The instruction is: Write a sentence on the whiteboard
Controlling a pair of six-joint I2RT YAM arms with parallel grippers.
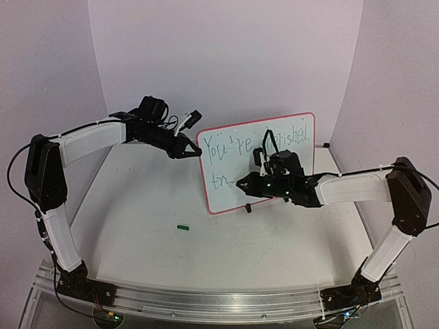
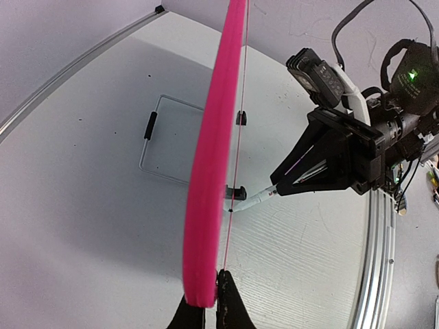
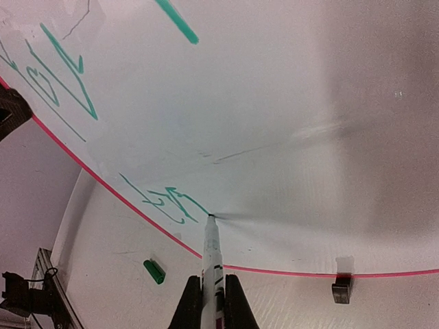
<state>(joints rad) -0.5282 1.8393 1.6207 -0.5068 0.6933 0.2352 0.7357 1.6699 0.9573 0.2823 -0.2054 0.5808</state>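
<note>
White tabletop (image 1: 137, 199), pale lilac walls (image 1: 226, 55), soft even light

Both the left arm (image 1: 89, 140), at frame left, and the right arm (image 1: 357, 186), at frame right, have white link shells between bulky black joint housings. A thin black cable (image 1: 9, 175) loops along the left edge. The left gripper (image 1: 194, 152) and right gripper (image 1: 241, 184) taper to black wedges; small green lights (image 1: 267, 184) glow mid-frame.
</note>
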